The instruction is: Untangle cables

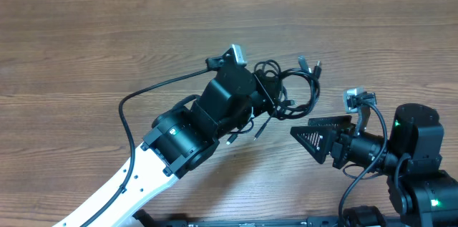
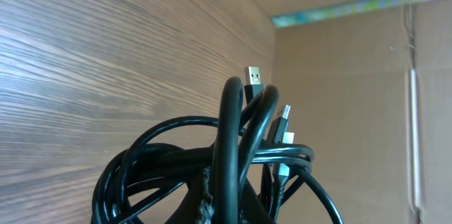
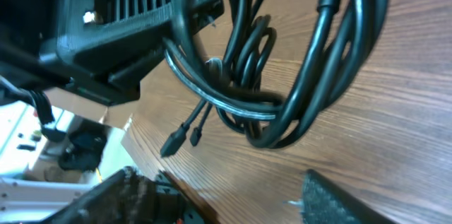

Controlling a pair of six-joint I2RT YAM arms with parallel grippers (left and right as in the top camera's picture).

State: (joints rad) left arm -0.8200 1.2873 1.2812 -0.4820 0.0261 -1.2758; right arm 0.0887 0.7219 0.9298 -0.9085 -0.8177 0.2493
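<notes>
**Untangling, early stage.** The cables (image 1: 295,87) form one knotted bundle of black loops right of the table's centre, at the tip of the left end effector (image 1: 263,92). No cord has been drawn free. In the right wrist view the bundle (image 3: 282,111) appears to hang high above the wood, with two small plugs (image 3: 182,138) dangling below it. The left wrist view shows the loops (image 2: 212,160) crowding the lens, with a USB plug (image 2: 254,77) standing above them. This end effector is pinching the cords.

The right end effector (image 1: 318,132) waits near the bundle on its right side, fingers (image 3: 127,192) spread wide and holding nothing. Judged from this, every cord remains to be separated.

The table (image 1: 107,34) is brown wood-grain laminate. Beyond its far edge stands a plain beige wall (image 2: 339,97) topped by a coloured strip (image 2: 353,6).
</notes>
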